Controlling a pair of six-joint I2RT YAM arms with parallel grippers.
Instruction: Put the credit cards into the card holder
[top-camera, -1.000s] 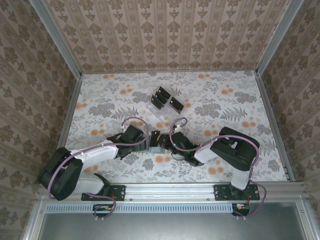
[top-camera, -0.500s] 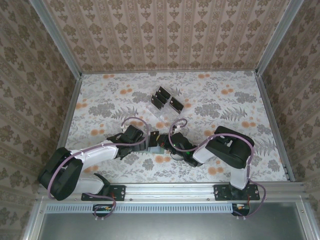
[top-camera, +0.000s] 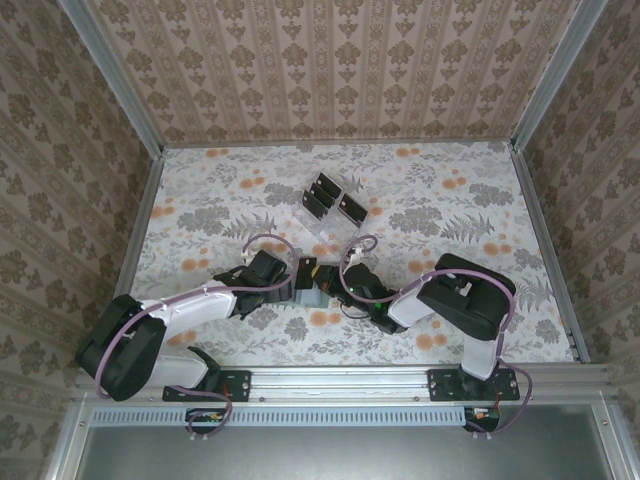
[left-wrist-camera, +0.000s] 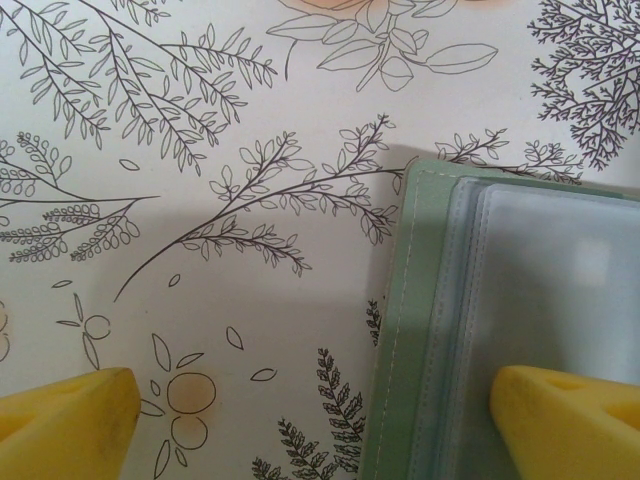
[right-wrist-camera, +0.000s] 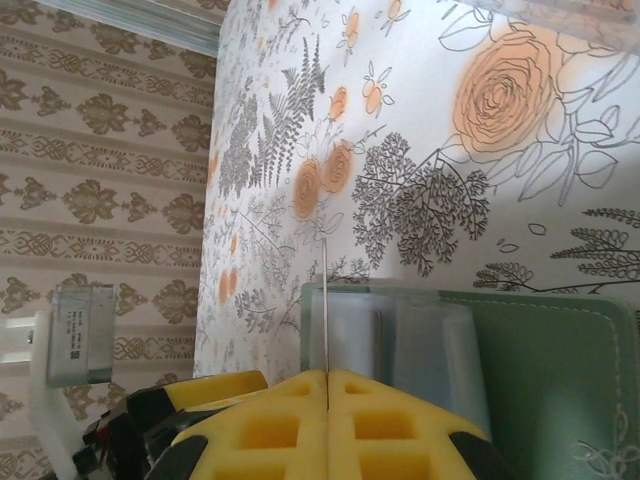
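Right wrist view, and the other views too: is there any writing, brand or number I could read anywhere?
No text can be read anywhere.
Grey tag at the left edge: print too blurred to read.
Green wallet: stitching only, no words.
Black cards farther back: too small to tell.

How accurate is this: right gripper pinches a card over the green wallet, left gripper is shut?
Not quite. The left wrist view shows the left gripper open, one finger over the card holder. The right gripper does pinch a credit card.

One card holder (left-wrist-camera: 470, 300), one clear rack (top-camera: 330, 222) with three credit cards (top-camera: 351, 208), a fourth card (right-wrist-camera: 325, 290) edge-on.
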